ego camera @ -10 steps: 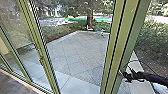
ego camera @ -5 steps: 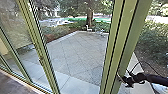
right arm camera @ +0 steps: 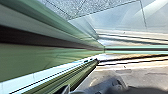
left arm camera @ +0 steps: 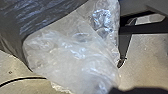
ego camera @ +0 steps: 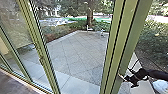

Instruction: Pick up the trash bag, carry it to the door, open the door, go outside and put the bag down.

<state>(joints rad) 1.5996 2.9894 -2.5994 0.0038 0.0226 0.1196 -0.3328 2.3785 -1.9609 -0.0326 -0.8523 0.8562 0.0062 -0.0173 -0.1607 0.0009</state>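
At the green door frame [ego camera: 119,42], your right gripper [ego camera: 123,77] is poised by the upright, a paved yard [ego camera: 77,52] stretching beyond; you cannot tell whether it is open or closed on anything. In the left wrist view, the clear plastic trash bag [left arm camera: 72,55] lies crumpled near your left gripper [left arm camera: 135,90], whose hold you cannot make out either.

Noted beyond right claw [ego camera: 120,75], to its left: paving [ego camera: 80,55]; farther out, tree [ego camera: 90,17], hedge [ego camera: 75,25], small white object [ego camera: 89,28] near trunk. Logged beyond claw, to its right: bushes [ego camera: 155,37]. Well left of claw: indoor floor [ego camera: 11,83].
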